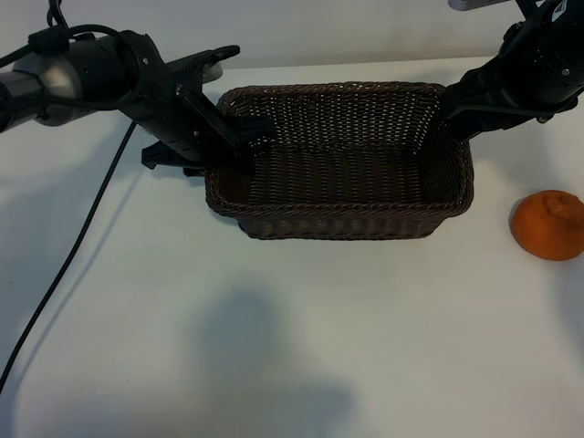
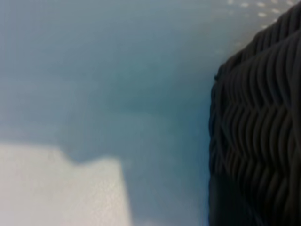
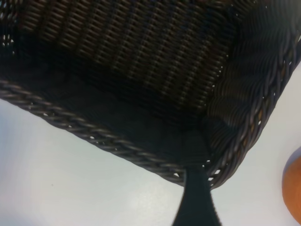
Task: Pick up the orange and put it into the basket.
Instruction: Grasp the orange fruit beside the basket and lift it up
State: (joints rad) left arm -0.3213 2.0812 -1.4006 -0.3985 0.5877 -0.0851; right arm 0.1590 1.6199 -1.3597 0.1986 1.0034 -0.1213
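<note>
The orange (image 1: 550,225) lies on the white table to the right of the basket (image 1: 347,219), clear of both grippers. The dark woven basket stands in the middle with nothing inside. My left gripper (image 1: 214,146) straddles the basket's left wall, one finger inside and one outside, jaws apart. The left wrist view shows only that wall (image 2: 254,117) and table. My right gripper (image 1: 456,105) hovers open at the basket's far right corner. In its wrist view one finger (image 3: 195,202) reaches the braided rim (image 3: 117,146), and the orange's edge (image 3: 294,193) shows beyond.
A black cable (image 1: 73,265) trails from the left arm across the table's left side. The white tabletop (image 1: 301,347) stretches in front of the basket, crossed by soft shadows.
</note>
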